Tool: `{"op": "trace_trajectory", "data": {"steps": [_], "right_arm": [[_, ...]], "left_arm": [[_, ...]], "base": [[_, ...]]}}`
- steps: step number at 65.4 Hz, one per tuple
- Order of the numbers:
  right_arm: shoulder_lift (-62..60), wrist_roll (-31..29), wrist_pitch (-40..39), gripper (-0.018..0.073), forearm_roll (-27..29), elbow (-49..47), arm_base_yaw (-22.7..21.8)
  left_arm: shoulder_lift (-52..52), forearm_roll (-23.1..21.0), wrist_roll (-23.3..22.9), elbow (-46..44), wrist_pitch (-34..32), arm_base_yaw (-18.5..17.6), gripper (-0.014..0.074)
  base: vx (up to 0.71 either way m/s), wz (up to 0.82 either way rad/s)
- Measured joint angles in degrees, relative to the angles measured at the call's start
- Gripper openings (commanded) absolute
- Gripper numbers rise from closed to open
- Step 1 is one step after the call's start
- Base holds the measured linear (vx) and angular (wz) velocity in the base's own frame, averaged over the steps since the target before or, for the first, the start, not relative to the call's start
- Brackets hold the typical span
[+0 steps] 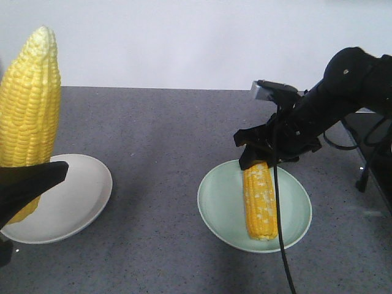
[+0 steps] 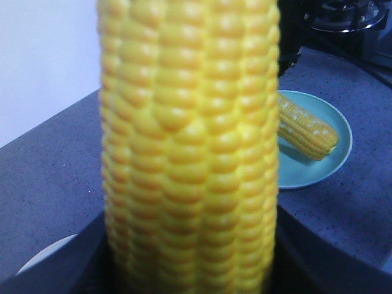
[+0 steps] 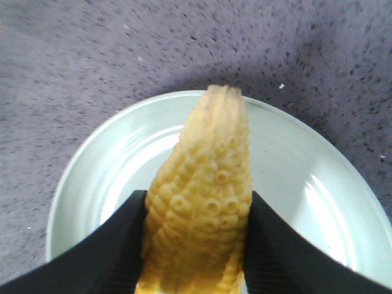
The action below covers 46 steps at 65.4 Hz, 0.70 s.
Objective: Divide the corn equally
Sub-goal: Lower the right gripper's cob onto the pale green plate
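One corn cob (image 1: pixel 27 116) stands upright at the far left above a white plate (image 1: pixel 79 196), and my left gripper (image 1: pixel 24 184) is shut on its lower part. In the left wrist view this cob (image 2: pixel 190 135) fills the frame, with the left gripper (image 2: pixel 193 263) on both sides of it. A second corn cob (image 1: pixel 260 202) lies lengthwise on a pale green plate (image 1: pixel 214 208). My right gripper (image 1: pixel 260 153) is shut on its far end. In the right wrist view its black fingers (image 3: pixel 116 245) press both sides of that cob (image 3: pixel 202 184) over the green plate (image 3: pixel 306 184).
The right arm's black cable (image 1: pixel 282 233) hangs across the front of the green plate. Dark equipment (image 1: pixel 373 141) stands at the right edge of the grey speckled countertop (image 1: pixel 159 135). A white wall runs behind it.
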Motion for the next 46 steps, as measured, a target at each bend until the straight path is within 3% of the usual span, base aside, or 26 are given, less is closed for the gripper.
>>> {"op": "trace_trajectory", "data": {"steps": [11, 31, 46], "right_arm": [[3.2, 1.2, -0.5, 0.0312, 0.2, -0.1, 0.0], [3.3, 1.4, -0.7, 0.0568, 0.3, -0.2, 0.0], [0.0, 0.2, 0.6, 0.0590, -1.9, -0.2, 0.0]], "left_arm": [[0.0, 0.0, 0.0, 0.0, 0.0, 0.0, 0.0354], [0.0, 0.0, 0.0, 0.0, 0.0, 0.0, 0.0354], [0.0, 0.0, 0.0, 0.0, 0.0, 0.0, 0.0354]], "base": [[0.00, 0.00], [0.00, 0.00], [0.00, 0.00]]}}
